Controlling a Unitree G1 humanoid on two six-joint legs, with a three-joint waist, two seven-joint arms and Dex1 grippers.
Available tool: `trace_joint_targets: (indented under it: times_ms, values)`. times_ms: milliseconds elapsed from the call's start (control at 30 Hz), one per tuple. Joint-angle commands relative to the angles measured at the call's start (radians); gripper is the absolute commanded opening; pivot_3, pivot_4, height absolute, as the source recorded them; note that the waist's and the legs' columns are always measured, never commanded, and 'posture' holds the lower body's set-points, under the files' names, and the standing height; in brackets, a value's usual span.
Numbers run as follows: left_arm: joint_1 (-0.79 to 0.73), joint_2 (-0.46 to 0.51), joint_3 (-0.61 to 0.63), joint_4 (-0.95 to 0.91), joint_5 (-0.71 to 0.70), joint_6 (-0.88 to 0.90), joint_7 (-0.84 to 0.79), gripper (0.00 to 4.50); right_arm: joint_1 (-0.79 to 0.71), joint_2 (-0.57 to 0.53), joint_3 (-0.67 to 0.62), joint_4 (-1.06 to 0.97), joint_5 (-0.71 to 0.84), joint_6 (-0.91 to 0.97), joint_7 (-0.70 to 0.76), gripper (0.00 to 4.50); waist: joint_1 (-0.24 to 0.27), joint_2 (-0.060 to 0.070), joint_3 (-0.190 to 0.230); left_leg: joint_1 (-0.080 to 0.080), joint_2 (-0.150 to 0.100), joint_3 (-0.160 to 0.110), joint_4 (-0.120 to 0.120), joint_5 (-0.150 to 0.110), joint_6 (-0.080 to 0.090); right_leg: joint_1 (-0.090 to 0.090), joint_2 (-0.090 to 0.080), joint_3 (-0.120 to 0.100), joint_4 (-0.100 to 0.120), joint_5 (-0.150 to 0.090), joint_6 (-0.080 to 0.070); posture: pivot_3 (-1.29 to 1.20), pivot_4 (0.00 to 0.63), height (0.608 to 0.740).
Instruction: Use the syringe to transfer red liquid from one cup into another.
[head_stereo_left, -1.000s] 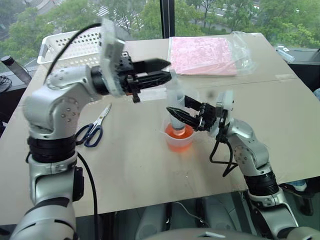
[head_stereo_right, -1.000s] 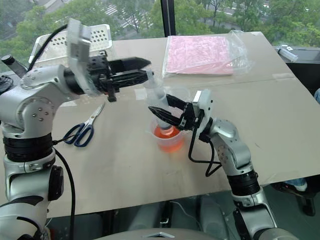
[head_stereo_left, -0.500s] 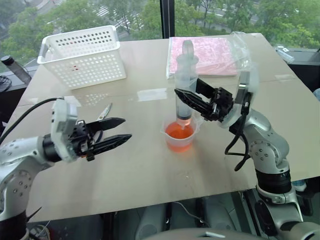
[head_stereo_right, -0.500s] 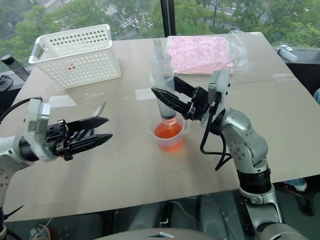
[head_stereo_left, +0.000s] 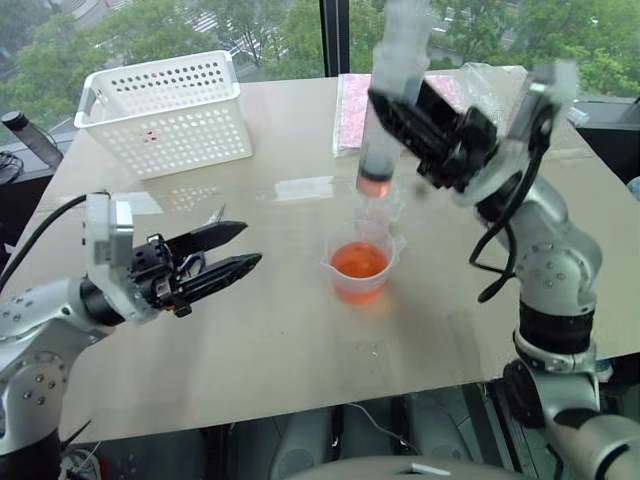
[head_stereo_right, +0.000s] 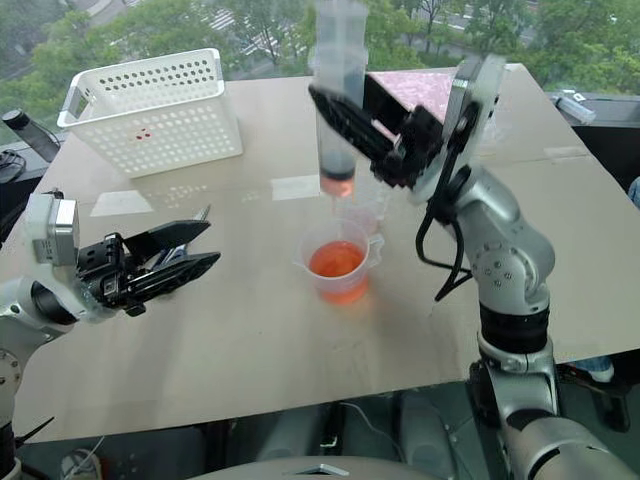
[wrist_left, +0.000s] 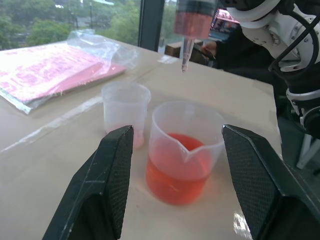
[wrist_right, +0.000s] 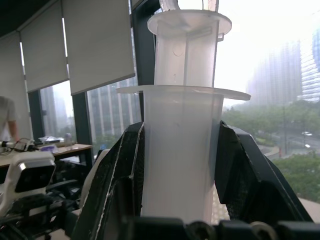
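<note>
The left gripper has come down to the near left part of the bench, fingers spread and holding nothing, pointing at the beaker. The beaker stands in the middle of the bench with red liquid inside. Just behind it stands the small cup (it looks almost empty). The right gripper pinches the syringe upright by its barrel. A second ago the nozzle was down in the beaker; now it is lifted clear above both cups, with some red inside. I think drawing is done and emptying into the cup comes next. At the far edge are a basket and a pink bag.
</note>
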Motion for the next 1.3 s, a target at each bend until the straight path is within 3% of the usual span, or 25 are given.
trace_joint_targets:
  times_ms: [33, 133, 467, 733, 833, 1067, 1300]
  values:
    - [-0.023, 0.000, -0.014, -0.025, -0.030, 0.001, 0.052, 3.37, -0.064, -0.014, -0.027, 0.059, -0.047, -0.051, -0.008, 1.48, 0.000, 0.000, 0.000, 0.000, 0.000, 0.000, 0.000, 0.000, 0.000, 0.000, 0.000, 0.000, 0.000, 0.000, 0.000, 0.00, 0.150, 0.740]
    - [-0.082, -0.013, -0.041, -0.023, -0.042, 0.009, 0.135, 4.46, -0.104, -0.010, -0.018, 0.172, -0.129, -0.124, 0.013, 1.48, 0.000, 0.000, 0.000, 0.000, 0.000, 0.000, 0.000, 0.000, 0.000, 0.000, 0.001, 0.000, 0.000, 0.000, 0.000, 0.00, 0.150, 0.740]
    - [-0.117, 0.011, -0.069, -0.030, -0.059, 0.026, 0.175, 4.50, -0.116, 0.076, 0.017, 0.607, -0.336, -0.456, 0.178, 1.48, -0.011, 0.000, 0.000, 0.000, 0.000, 0.002, -0.001, 0.000, 0.000, 0.000, 0.003, 0.002, 0.000, 0.000, 0.000, 0.00, 0.150, 0.740]
    - [-0.144, 0.033, -0.081, -0.015, -0.077, 0.044, 0.217, 4.50, -0.097, 0.124, 0.017, 0.710, -0.374, -0.549, 0.225, 1.48, -0.021, 0.000, 0.000, 0.000, 0.000, 0.002, -0.001, 0.000, 0.000, 0.000, 0.003, 0.002, 0.000, 0.000, 0.000, 0.00, 0.150, 0.740]
    - [-0.270, 0.043, -0.142, 0.026, -0.090, 0.109, 0.313, 4.50, -0.077, 0.136, 0.028, 0.713, -0.392, -0.564, 0.233, 1.48, -0.014, 0.000, 0.000, 0.000, 0.000, 0.001, -0.001, 0.000, 0.000, 0.000, 0.003, 0.001, 0.000, 0.000, 0.000, 0.00, 0.150, 0.740]
    - [-0.773, -0.028, -0.364, 0.279, 0.022, 0.192, 0.435, 4.50, -0.038, 0.157, 0.049, 0.738, -0.438, -0.610, 0.248, 1.48, -0.001, 0.000, 0.000, 0.000, -0.001, 0.000, 0.001, 0.000, 0.000, 0.000, 0.007, 0.001, 0.001, 0.000, 0.000, 0.00, 0.150, 0.740]
    - [-1.104, -0.116, -0.572, 0.601, 0.305, 0.058, 0.308, 4.50, -0.028, 0.172, 0.059, 0.734, -0.431, -0.603, 0.298, 1.48, -0.011, 0.000, 0.000, 0.000, -0.001, 0.002, 0.000, 0.001, -0.001, -0.001, 0.009, 0.000, 0.000, 0.000, 0.001, 0.00, 0.150, 0.740]
